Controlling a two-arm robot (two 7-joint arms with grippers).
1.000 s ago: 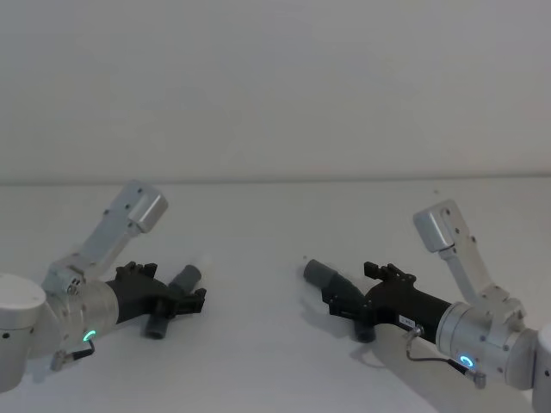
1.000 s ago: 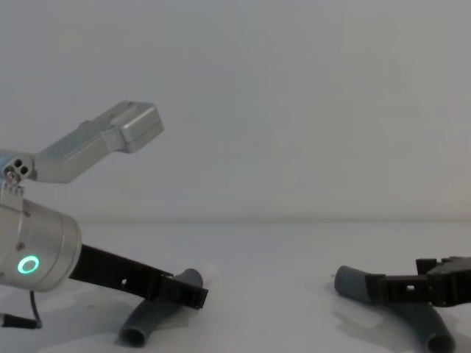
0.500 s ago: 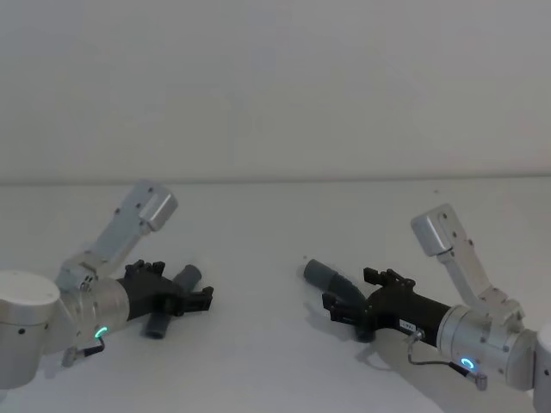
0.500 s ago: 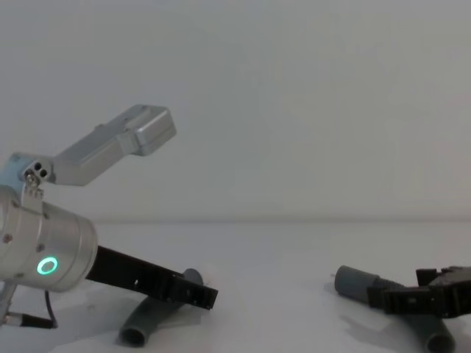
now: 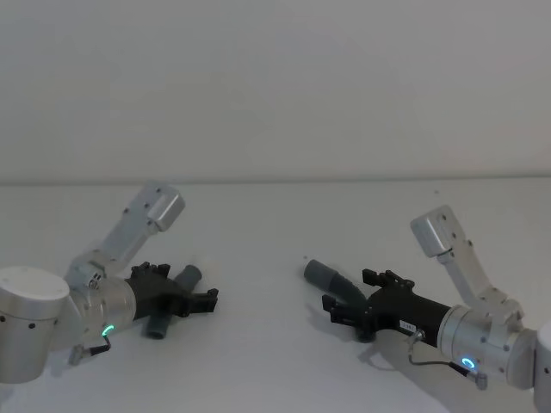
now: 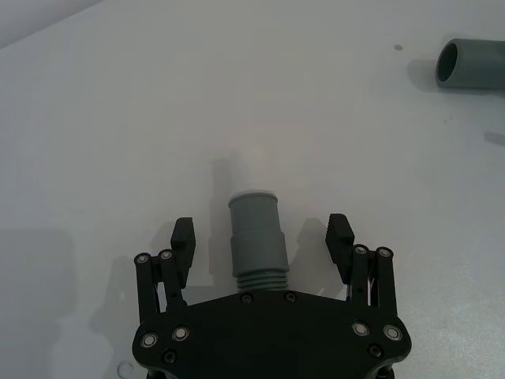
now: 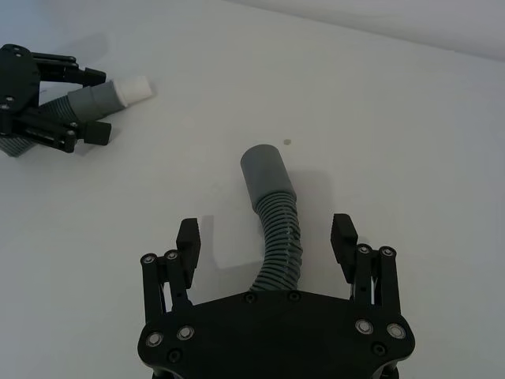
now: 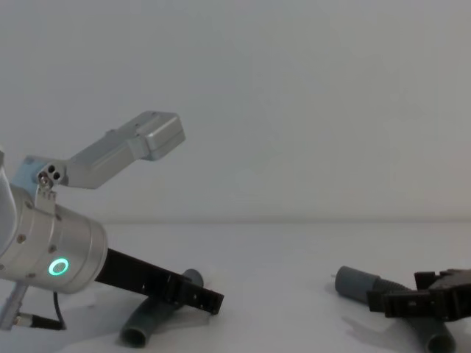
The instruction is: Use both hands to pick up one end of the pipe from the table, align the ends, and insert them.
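Here, two dark grey pipe pieces lie on the white table [image 5: 258,361], well apart from each other. The short piece [image 5: 157,324] lies on the robot's left side. It has a smooth grey cuff [image 6: 255,225] with a few ribs under it. It also has a thin pale tip [image 7: 136,87] that is almost as white as the table.

The left gripper [image 5: 185,286] is low over the short piece. Its jaws are open. One black finger stands on each side of the grey cuff, with a gap on both sides, so they do not touch it. A green ring [image 8: 57,266] glows on the left arm.

The long piece [image 7: 282,264] lies on the robot's right side. It bends like a bow and has a ribbed body. It ends in a wider cuff [image 7: 267,174], smooth and round, with an open mouth.

The right gripper [image 7: 266,229] is low over the ribbed part. Its jaws are open too, with one finger on each side and room between the fingers and the pipe.
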